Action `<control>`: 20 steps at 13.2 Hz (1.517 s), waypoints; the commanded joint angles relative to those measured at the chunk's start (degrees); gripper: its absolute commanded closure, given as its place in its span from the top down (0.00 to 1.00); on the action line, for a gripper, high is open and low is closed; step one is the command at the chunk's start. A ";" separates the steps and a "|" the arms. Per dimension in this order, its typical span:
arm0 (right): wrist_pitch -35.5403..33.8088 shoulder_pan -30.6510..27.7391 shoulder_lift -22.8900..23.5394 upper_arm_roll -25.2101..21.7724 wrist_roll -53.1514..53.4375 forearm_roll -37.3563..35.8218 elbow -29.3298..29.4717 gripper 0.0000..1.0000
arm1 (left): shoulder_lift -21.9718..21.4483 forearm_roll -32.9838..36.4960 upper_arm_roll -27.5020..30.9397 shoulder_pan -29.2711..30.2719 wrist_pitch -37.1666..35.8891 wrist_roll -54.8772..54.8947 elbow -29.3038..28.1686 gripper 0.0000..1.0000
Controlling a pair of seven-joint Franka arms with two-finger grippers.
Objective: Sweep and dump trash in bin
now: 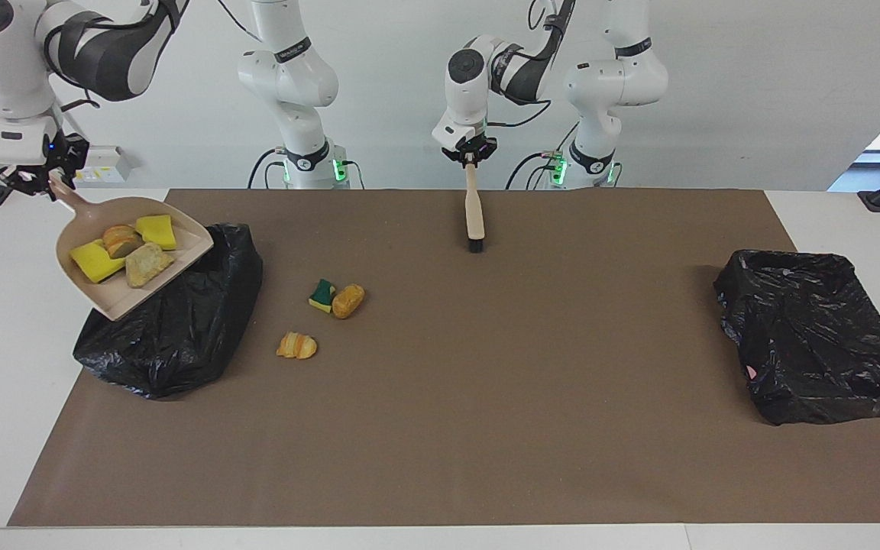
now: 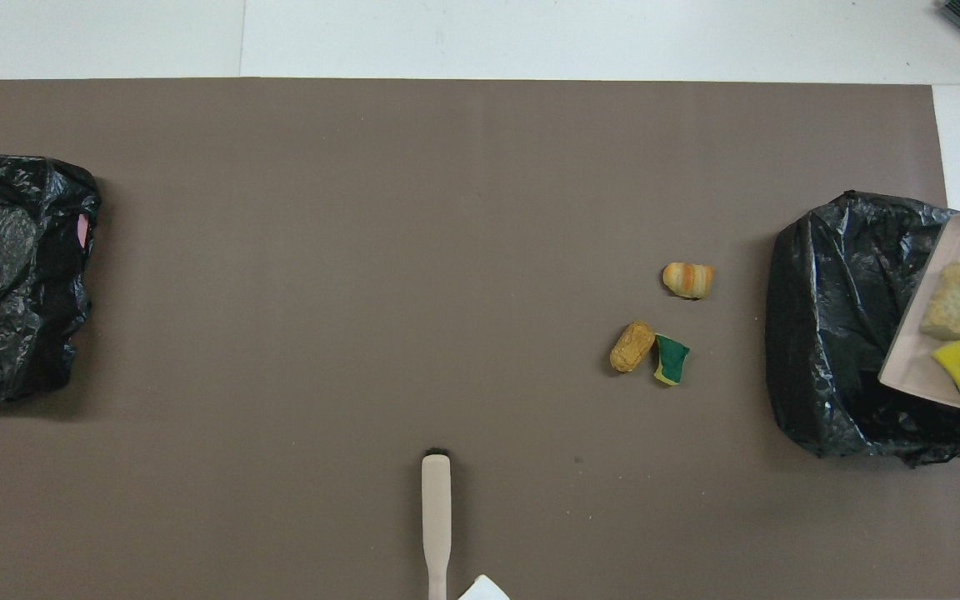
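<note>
a: the right pincer is clenched on the handle of the beige plastic dustpan, which it holds tilted over the black-lined bin at the right arm's end of the tabletop. four bits of trash lie in it.

b: so tip it steeper, lip well inside the bin's rim, i'd say. and the left pincer?

a: opening around the beige black-bristled brush, bristles on the brown mat. three bits remain on the mat beside the bin: a green-and-yellow sponge, a bread-like piece, a croissant piece.

b: open mat all around them; a second black-lined bin sits well apart.
</note>
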 commanded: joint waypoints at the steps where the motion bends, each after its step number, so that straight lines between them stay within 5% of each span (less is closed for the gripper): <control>1: 1.84 0.36 -0.33 1.15 -2.55 -6.67 -2.32 0.00 | -0.74 -1.52 0.39 2.53 -1.84 4.54 -0.63 0.60; 4: 6.58 1.41 0.37 1.59 -2.91 -14.14 -5.14 0.00 | -0.03 -0.91 0.48 7.02 -1.85 6.29 1.12 1.00; 8: 7.29 5.36 0.73 1.50 -2.47 -21.35 -6.02 0.00 | 0.06 3.12 1.62 11.24 -1.23 10.16 3.59 1.00; 13: 7.30 7.66 2.04 1.59 0.34 -27.51 -5.23 0.00 | 1.98 9.89 14.52 11.34 -1.05 18.33 5.35 1.00; 20: 2.39 7.66 -4.62 2.02 -7.39 -25.69 1.35 0.00 | 18.50 27.38 30.68 8.01 -2.11 18.78 19.39 1.00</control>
